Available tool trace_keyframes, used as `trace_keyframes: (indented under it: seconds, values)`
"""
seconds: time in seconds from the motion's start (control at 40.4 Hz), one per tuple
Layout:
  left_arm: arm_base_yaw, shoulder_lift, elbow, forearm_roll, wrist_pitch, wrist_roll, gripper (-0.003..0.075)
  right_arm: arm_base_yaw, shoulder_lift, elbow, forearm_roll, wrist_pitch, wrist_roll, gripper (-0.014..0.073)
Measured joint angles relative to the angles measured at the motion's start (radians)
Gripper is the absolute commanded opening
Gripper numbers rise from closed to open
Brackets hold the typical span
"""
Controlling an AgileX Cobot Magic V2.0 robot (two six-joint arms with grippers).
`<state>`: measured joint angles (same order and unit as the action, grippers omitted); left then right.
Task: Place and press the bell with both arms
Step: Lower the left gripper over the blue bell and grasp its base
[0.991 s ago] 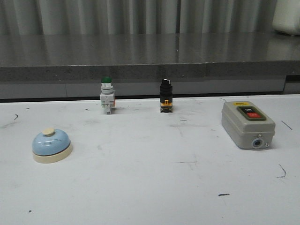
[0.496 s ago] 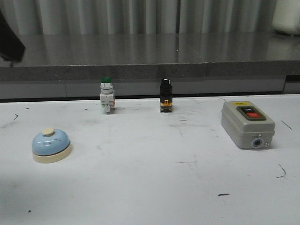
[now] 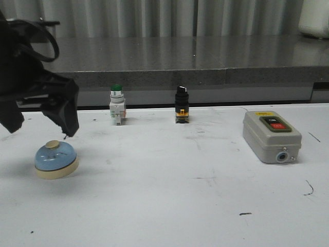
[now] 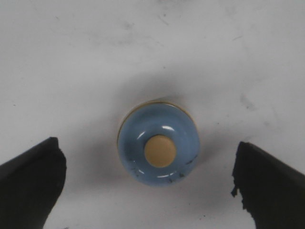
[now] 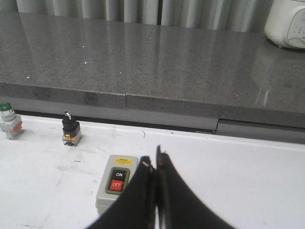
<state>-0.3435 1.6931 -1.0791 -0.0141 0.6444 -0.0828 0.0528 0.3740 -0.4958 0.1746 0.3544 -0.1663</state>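
The bell (image 3: 56, 159), a light-blue dome with a cream base and cream button, sits on the white table at the front left. My left gripper (image 3: 40, 126) hangs just above and behind it, jaws wide open and empty. In the left wrist view the bell (image 4: 158, 149) lies between the two black fingers (image 4: 31, 183), touching neither. My right gripper (image 5: 153, 162) is shut and empty, held high above the table. The right gripper is out of the front view.
A grey switch box (image 3: 271, 136) with ON and OFF buttons stands at the right. A green-capped push button (image 3: 117, 110) and a black selector switch (image 3: 181, 110) stand at the table's back edge. A grey counter (image 3: 169, 56) runs behind the table.
My left arm has come into the front view from the upper left and dropped down over the bell. The bell and the other things have not moved.
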Motion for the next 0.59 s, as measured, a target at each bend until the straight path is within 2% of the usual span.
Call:
trace_keyframes:
  seconds: [0.273,0.347,0.471,0.595]
  values:
    - [0.000,0.181,-0.113,0.000,0.074,0.000,0.0679,0.000,0.000,0.000,0.000,0.000,0.000,-0.0062]
    - [0.000,0.200,-0.129,0.000,0.093,0.000,0.0654,0.000,0.000,0.000,0.000,0.000,0.000,-0.0062]
    - [0.000,0.216,-0.145,0.000,0.108,0.000,0.0533,0.000,0.000,0.000,0.000,0.000,0.000,-0.0062]
    - [0.000,0.218,-0.147,0.000,0.111,0.000,0.0351,0.000,0.000,0.000,0.000,0.000,0.000,-0.0062]
